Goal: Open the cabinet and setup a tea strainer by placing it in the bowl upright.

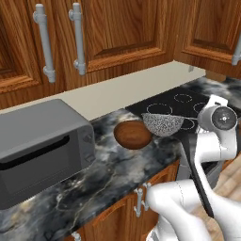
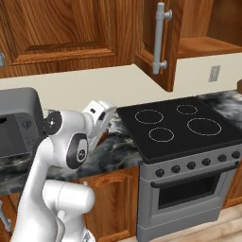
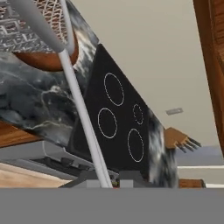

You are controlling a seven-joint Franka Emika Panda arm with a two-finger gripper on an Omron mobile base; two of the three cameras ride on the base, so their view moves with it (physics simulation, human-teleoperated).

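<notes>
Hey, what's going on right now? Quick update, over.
Fingers shut on strainer handle. Strainer held above the counter, beside the bowl, not in it yet. Toaster oven off to the side.

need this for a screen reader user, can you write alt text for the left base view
A silver mesh tea strainer hangs just right of a brown wooden bowl on a dark marble counter, its thin handle running toward the white robot arm. A grey toaster oven sits left, under closed wooden cabinet doors.
</notes>
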